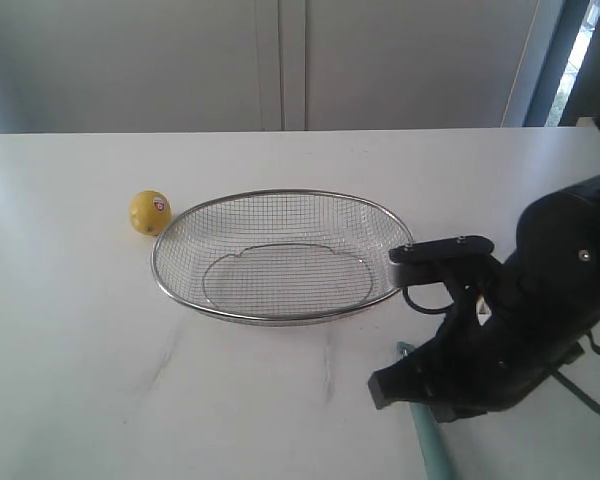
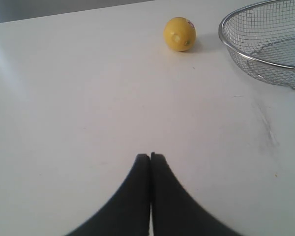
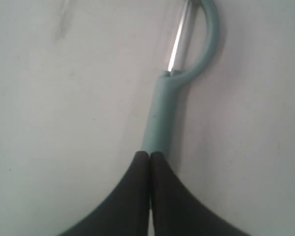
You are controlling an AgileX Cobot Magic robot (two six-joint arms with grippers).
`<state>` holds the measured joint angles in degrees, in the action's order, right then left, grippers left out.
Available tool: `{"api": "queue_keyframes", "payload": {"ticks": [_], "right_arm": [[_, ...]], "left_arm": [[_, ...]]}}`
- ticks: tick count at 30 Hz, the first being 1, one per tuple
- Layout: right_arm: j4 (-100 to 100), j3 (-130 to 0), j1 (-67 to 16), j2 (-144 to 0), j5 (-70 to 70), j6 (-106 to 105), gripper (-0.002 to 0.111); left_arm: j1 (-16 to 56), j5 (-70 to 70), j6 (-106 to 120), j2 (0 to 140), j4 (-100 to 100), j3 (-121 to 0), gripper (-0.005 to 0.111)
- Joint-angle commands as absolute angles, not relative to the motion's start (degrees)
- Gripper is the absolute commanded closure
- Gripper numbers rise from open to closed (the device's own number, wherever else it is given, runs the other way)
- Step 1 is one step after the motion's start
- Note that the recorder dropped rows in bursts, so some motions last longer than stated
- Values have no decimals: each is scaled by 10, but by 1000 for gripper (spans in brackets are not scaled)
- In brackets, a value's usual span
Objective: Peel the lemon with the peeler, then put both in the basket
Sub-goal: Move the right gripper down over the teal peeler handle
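The yellow lemon [image 1: 150, 212] with its red-and-white sticker rests on the white table just left of the wire-mesh basket [image 1: 280, 317], which holds nothing. In the left wrist view the lemon [image 2: 179, 34] lies far ahead of my left gripper [image 2: 151, 156], whose fingers are shut on nothing. The teal peeler [image 1: 430, 440] lies on the table in front of the basket's right end. My right gripper [image 1: 400, 385] hovers over it. In the right wrist view the shut gripper [image 3: 150, 155] covers the handle's rear, and the peeler [image 3: 160, 118] runs on ahead to its curved head.
The basket's rim [image 2: 222, 39] shows at the edge of the left wrist view. Faint dark scuffs [image 1: 328, 360] mark the table in front of the basket. A pale wall and cabinet panels stand behind the table's far edge.
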<state>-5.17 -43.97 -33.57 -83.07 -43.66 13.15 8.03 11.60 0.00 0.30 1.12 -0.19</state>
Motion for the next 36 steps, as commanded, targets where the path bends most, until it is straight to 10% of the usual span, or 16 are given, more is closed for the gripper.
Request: {"api": "queue_keyframes", "payload": {"ticks": [1, 14, 25, 36], "right_arm": [[-42, -460, -343, -850, -421, 144, 108], [-38, -460, -343, -863, -417, 101, 107], [-42, -418, -343, -863, -372, 105, 58], [-42, -365, -343, -863, -301, 133, 60]], "left_arm": [[81, 116, 0, 0, 12, 0, 107], [81, 116, 0, 0, 12, 0, 107], [81, 116, 0, 0, 12, 0, 107], [81, 116, 0, 0, 12, 0, 107]]}}
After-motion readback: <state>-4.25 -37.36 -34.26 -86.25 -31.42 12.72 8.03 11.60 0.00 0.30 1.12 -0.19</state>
